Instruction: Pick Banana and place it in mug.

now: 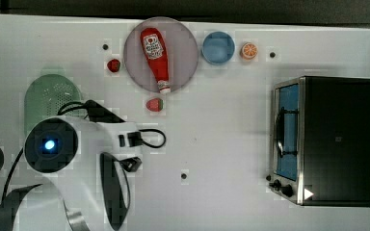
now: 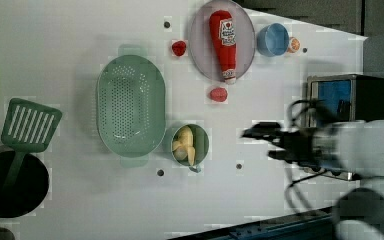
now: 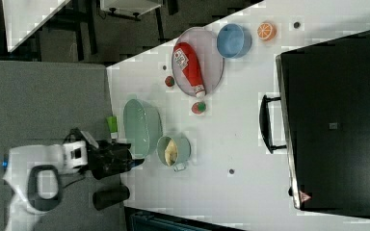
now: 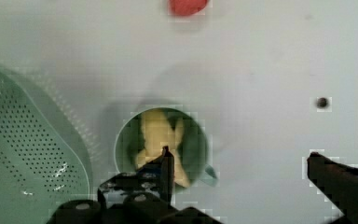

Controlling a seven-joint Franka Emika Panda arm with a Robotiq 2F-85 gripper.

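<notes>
My hand hangs wide open and empty above the mug, just beside the colander, where the banana lies inside, probably light, smooth and best gripped mid-body.

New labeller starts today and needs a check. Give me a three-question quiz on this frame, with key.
1. True or false: the yellow banana lies inside the small round teal-green mug.
2. What lies on the round grey plate? A) a red ketchup bottle B) a metal fork C) a yellow sponge
3. Fill in: the pincer's fingers stand ____.
Key: 1 true; 2 A; 3 open.
</notes>
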